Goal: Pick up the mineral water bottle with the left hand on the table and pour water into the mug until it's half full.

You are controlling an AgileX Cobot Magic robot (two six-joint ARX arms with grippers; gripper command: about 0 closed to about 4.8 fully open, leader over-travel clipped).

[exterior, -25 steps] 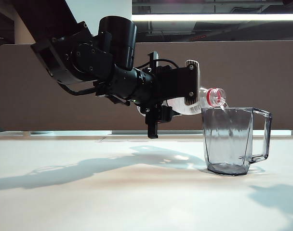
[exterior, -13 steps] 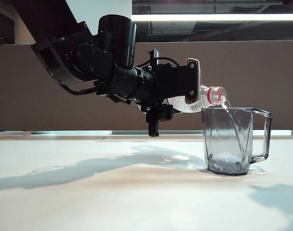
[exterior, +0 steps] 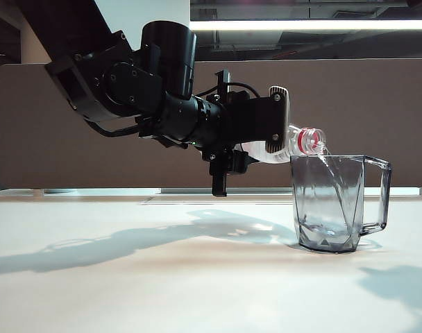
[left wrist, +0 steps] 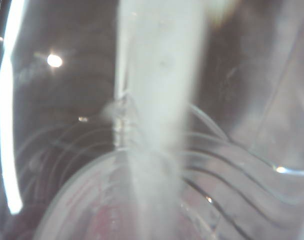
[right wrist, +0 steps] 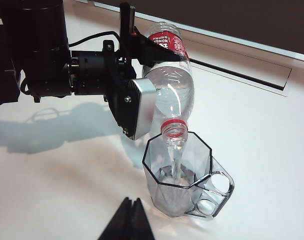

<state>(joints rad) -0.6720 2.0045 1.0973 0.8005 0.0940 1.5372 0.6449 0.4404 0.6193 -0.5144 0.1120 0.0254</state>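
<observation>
Nearest the exterior camera, broad bare white table (exterior: pixel 128 291), open across the whole front and left, crossed only by the arm's shadow. Further back and right of centre, the mug (exterior: pixel 329 201) upright on its tapered base, handle turned to the right edge, clear of every table edge, with a little water pooled at the bottom. Above its left rim, the mineral water bottle (right wrist: pixel 172 95) tipped almost level, red neck ring just over the lip, thin stream (right wrist: pixel 176 165) falling inside. Clamped round the bottle's body, the left gripper (exterior: pixel 275 132) – reached in from the left, well above the tabletop. Right gripper (right wrist: pixel 129 220) held above the table just short of the mug, fingers pressed together, empty. Behind everything, brown partition panel (exterior: pixel 377 104) – left wrist view only blurred ribbed plastic.
</observation>
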